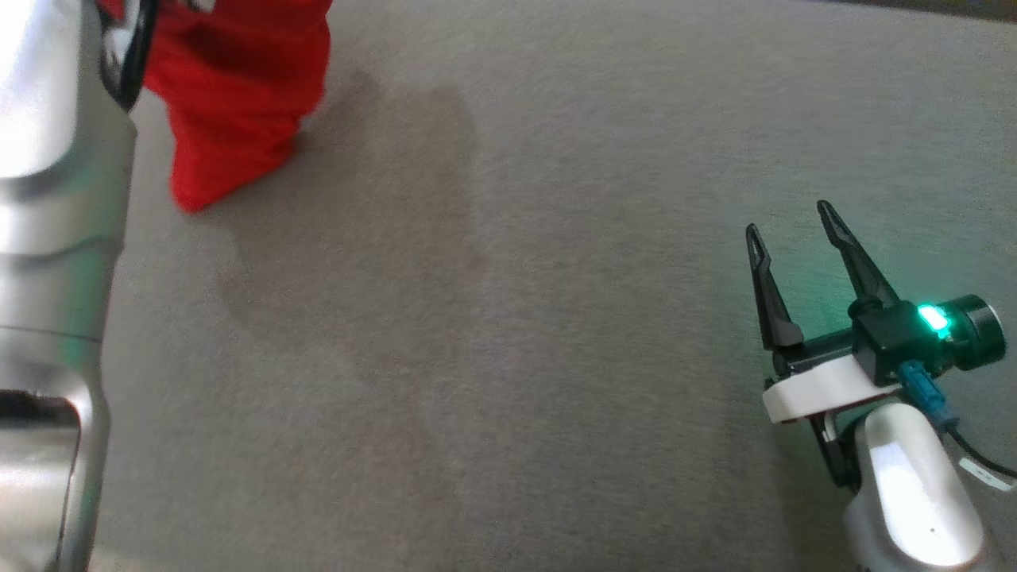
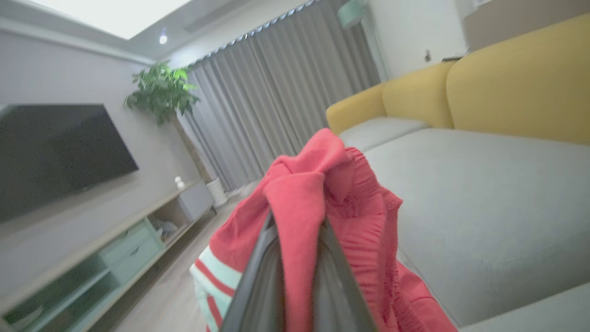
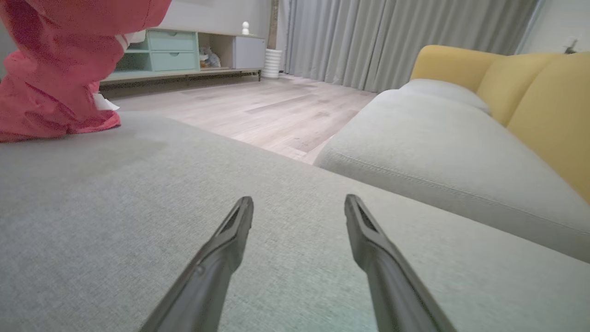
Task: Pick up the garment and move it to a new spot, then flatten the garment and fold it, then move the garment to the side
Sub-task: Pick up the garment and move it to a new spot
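Your left end effector (image 2: 297,221) is clamped on the red garment (image 2: 350,193) near the far edge of the grey cushion (image 3: 138,207), right end effector (image 3: 298,199) spread wide over its open stretch.

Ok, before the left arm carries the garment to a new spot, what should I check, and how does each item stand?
1. The left gripper is shut on the red garment: ok.
2. Garment hanging free of the grey cushion: not ok, its lower end touches the cushion.
3. The right gripper is open and empty: ok.
4. Right gripper apart from the garment: ok.
5. Bare cushion between them for the new spot: ok.
6. Grip firm enough for the carry: cannot tell.
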